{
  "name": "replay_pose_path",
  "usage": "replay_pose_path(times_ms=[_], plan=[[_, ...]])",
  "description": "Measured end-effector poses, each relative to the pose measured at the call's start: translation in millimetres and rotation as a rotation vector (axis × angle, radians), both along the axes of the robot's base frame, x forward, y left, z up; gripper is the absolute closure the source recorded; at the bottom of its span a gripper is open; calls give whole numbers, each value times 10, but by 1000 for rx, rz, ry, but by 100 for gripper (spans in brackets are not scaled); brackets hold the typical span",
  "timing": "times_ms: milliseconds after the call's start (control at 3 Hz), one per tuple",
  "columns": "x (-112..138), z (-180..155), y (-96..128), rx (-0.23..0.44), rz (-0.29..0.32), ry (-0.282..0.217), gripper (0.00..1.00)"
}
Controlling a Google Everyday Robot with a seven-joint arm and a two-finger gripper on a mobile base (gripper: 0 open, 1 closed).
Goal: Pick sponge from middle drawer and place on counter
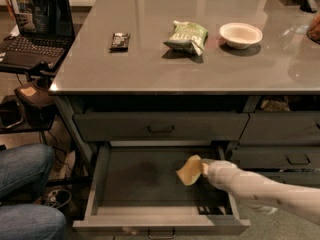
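The middle drawer (102, 184) is pulled open below the counter (150, 66). The pale yellow sponge (188, 171) is over the right part of the drawer's dark floor, tilted and a little raised. My cream gripper (202, 168) reaches in from the right and is shut on the sponge's right edge. My arm runs off towards the lower right.
On the counter lie a green snack bag (186, 35), a white bowl (240, 34) and a small dark packet (120, 40). The top drawer (160, 126) is closed. A laptop (35, 24) sits at far left. A person's jeans-clad knees (25, 176) are at lower left.
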State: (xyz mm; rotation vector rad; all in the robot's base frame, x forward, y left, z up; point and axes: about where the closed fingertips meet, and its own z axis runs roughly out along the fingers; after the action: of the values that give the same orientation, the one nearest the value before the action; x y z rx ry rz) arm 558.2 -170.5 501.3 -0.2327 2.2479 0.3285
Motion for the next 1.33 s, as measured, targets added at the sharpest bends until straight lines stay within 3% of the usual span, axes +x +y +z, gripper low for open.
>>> replay_pose_path(times_ms=[333, 667, 1000, 1333], plan=[[79, 654, -714, -7, -34, -75, 100], [65, 907, -1238, 2, -97, -91, 100], [42, 1028, -1134, -6, -59, -109, 100], [23, 1720, -1109, -68, 46, -217, 100]])
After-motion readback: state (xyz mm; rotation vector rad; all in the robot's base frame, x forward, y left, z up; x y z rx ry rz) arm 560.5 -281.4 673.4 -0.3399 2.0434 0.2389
